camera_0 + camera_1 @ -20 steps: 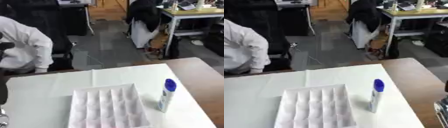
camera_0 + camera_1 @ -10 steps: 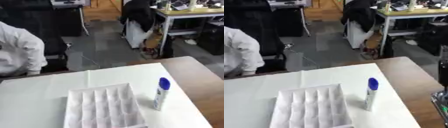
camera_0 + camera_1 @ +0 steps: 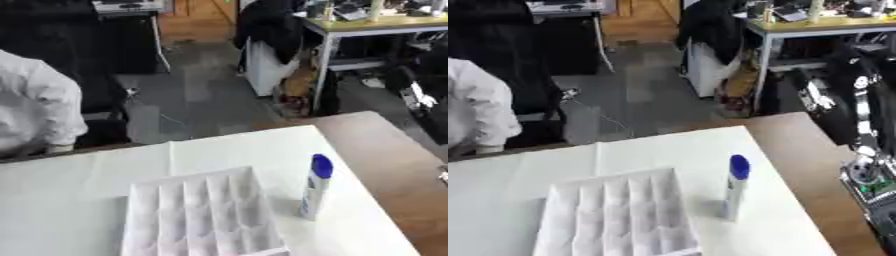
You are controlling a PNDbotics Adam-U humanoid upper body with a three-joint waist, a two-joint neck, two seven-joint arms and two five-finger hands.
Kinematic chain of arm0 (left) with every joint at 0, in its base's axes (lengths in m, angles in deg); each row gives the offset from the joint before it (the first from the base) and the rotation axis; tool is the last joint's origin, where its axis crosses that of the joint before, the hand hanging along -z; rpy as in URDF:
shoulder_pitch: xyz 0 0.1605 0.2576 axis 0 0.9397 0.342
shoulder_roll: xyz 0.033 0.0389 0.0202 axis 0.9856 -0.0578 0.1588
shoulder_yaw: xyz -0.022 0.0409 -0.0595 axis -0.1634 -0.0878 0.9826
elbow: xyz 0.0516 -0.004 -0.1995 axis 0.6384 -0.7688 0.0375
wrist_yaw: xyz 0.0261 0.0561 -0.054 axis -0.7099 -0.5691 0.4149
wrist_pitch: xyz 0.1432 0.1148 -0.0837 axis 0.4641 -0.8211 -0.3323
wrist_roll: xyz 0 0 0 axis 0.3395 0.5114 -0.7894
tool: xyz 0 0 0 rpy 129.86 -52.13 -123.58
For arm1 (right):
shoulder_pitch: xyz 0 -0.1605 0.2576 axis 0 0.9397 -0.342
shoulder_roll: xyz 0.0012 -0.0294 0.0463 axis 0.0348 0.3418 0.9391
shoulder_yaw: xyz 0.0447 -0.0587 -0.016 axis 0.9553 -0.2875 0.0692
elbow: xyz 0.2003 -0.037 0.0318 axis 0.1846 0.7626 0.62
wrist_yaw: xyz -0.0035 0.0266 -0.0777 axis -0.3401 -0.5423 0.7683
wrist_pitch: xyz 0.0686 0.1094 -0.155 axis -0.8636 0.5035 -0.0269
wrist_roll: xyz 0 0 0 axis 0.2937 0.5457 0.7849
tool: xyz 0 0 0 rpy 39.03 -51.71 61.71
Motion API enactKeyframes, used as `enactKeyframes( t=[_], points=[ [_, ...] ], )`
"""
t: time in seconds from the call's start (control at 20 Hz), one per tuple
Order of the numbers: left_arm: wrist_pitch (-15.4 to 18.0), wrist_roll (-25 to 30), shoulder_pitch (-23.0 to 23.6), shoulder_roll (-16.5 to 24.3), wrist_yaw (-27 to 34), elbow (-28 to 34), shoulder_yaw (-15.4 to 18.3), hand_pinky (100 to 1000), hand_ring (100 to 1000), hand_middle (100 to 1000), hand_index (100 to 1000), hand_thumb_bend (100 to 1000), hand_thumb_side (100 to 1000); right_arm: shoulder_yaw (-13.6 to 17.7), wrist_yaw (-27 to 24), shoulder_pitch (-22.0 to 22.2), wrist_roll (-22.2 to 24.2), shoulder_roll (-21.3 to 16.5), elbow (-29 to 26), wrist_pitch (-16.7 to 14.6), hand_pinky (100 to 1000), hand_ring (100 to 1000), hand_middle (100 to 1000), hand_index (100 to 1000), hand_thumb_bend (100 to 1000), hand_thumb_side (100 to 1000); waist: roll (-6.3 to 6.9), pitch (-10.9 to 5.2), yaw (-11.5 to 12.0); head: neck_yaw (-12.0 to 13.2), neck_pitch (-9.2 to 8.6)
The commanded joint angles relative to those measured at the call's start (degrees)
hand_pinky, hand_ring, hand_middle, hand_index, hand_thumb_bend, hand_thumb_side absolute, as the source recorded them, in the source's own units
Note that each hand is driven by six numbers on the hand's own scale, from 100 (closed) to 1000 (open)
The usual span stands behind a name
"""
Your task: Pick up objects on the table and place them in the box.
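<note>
Right hand [image 3: 875,175] has swung in at the desk's [image 3: 815,165] right edge since a second ago; can't tell its fingers. Bottle [image 3: 314,186] stands just right of the empty box [image 3: 201,215]. Guessing I'm lining up the grab.

My right arm [image 3: 859,115] comes in along the right edge of the right eye view, black with silver joints, reaching up from the lower right. Its wrist [image 3: 866,175] shows a round silver joint with a green patch below it. My right hand itself lies above the wrist. My left arm and hand show in neither view.
</note>
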Motion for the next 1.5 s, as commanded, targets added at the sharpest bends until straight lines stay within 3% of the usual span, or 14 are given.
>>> enactKeyframes(
  t=[0.05, 0.4, 0.75, 0.8, 0.85, 1.05, 1.25, 1.5],
  points=[
    [-0.2, 0.1, -0.3, 1.6, -0.2, 1.1, 0.3, 647, 689, 803, 872, 522, 1000, -0.8, 2.0, -2.6, 1.2, -2.5, 3.9, 0.1, 767, 873, 786, 964, 802, 893, -0.08, -0.55, 0.1, -0.7, 0.22],
    [-0.3, 0.3, -0.2, 1.5, -0.1, 1.1, 0.1, 646, 688, 803, 871, 522, 1000, -3.9, 10.6, -7.7, 6.9, -2.3, 14.4, -0.5, 773, 866, 792, 948, 826, 862, 0.00, -0.51, 0.3, -0.9, 0.23],
    [-0.3, 0.4, -0.6, 1.4, 0.1, 1.1, 0.0, 648, 690, 803, 871, 520, 1000, -5.3, 11.4, -11.5, 14.3, -2.2, 22.3, -1.4, 773, 872, 802, 938, 838, 835, -0.21, -0.45, 0.7, -0.7, 0.71],
    [-0.3, 0.4, -0.6, 1.4, 0.2, 1.1, 0.0, 648, 690, 803, 871, 519, 1000, -5.4, 11.4, -11.7, 15.0, -2.2, 22.7, -1.6, 773, 872, 802, 938, 777, 833, -0.24, -0.45, 0.8, -0.7, 0.76],
    [-0.4, 0.4, -0.7, 1.4, 0.2, 1.1, 0.0, 649, 691, 803, 871, 519, 1000, -5.4, 11.5, -11.8, 15.4, -2.1, 22.9, -1.8, 774, 871, 799, 939, 835, 840, -0.26, -0.45, 0.8, -0.6, 0.81],
    [-0.4, 0.4, -0.9, 1.4, 0.4, 1.1, -0.1, 651, 691, 803, 870, 519, 1000, -5.2, 11.2, -11.0, 16.4, -1.6, 21.8, -2.1, 773, 877, 796, 944, 827, 858, -0.31, -0.54, 1.0, 0.0, 1.01],
    [-0.5, 0.5, -0.6, 1.5, 0.5, 1.1, -0.2, 648, 690, 803, 870, 521, 1000, -4.2, 9.3, -7.8, 15.2, -0.1, 17.3, -1.6, 775, 892, 795, 944, 815, 864, -0.32, -0.66, 0.8, 2.6, 1.14],
    [-0.5, 0.6, -0.4, 1.7, 0.6, 1.1, -0.2, 649, 689, 803, 870, 521, 1000, -0.7, 8.4, -3.2, 12.2, 5.4, 10.5, 1.1, 778, 913, 795, 947, 784, 849, -0.59, -1.11, 0.6, 4.2, 1.89]
  ],
)
